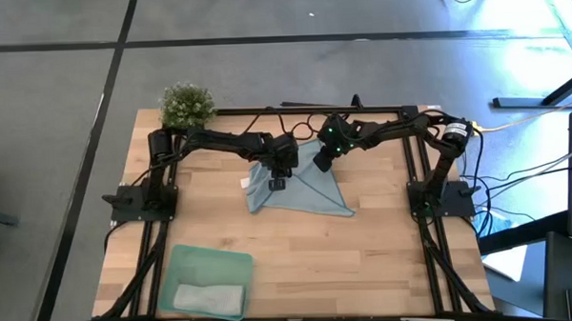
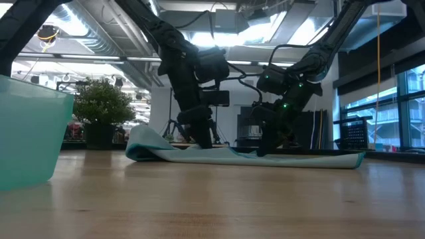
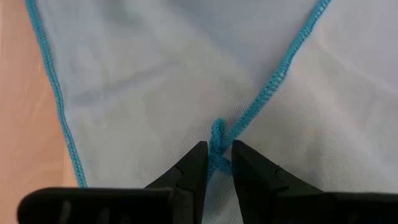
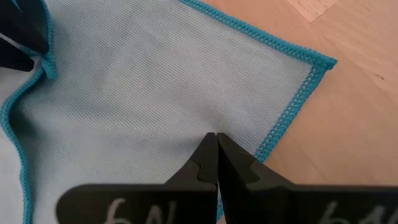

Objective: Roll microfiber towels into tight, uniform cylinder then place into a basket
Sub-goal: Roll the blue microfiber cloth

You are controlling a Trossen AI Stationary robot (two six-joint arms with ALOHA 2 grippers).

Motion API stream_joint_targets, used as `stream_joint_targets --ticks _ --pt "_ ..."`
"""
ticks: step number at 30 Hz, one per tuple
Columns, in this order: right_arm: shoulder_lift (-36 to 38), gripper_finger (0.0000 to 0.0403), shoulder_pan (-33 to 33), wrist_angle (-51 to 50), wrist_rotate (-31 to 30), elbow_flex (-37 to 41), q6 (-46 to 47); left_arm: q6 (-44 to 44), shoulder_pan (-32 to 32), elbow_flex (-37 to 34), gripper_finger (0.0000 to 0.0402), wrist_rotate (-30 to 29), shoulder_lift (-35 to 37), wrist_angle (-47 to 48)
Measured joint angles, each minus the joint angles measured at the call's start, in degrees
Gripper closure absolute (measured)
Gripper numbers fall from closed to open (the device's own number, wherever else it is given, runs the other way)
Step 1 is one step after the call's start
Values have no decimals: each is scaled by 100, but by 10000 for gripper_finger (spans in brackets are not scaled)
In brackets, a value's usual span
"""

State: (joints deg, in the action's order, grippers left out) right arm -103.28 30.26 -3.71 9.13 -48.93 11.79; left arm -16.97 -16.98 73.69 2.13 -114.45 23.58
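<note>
Two dark robot arms are working a light blue microfiber towel [image 1: 301,187] near the back of the wooden counter [image 1: 366,253], where it is lying partly folded over itself, a stitched blue hem crossing it on the slant. The left gripper [image 3: 219,163] is pinching a small loop of that hem, its jaws standing narrow with the bunched edge caught between them. The right gripper [image 4: 216,148] is pressing down on the cloth just inside a corner, jaws fully closed; whether any fabric is caught in them cannot be told.

The towel appears to be at the folding or straightening stage, with no roll started. For a tight, even cylinder, the left arm would do well to carry its hem across level and lay it square on the far edge, while the right arm is pinning the cloth so it does not drag. A slanted fold now would likely give a cone rather than a cylinder.

The mint-green basket [image 1: 180,264] is sitting well apart at the front left corner, a pale grey towel [image 1: 210,298] lying inside.
</note>
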Motion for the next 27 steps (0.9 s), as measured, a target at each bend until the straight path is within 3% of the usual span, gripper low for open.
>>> stream_joint_targets --ticks 9,15,27 --pt "0 402 -2 35 0 0 0 -152 5 15 394 -72 -86 118" --pt "0 402 -2 33 0 -2 -2 -132 0 33 398 -132 132 307" --pt "0 402 0 25 -2 -2 -4 48 30 1029 401 -174 205 1767"
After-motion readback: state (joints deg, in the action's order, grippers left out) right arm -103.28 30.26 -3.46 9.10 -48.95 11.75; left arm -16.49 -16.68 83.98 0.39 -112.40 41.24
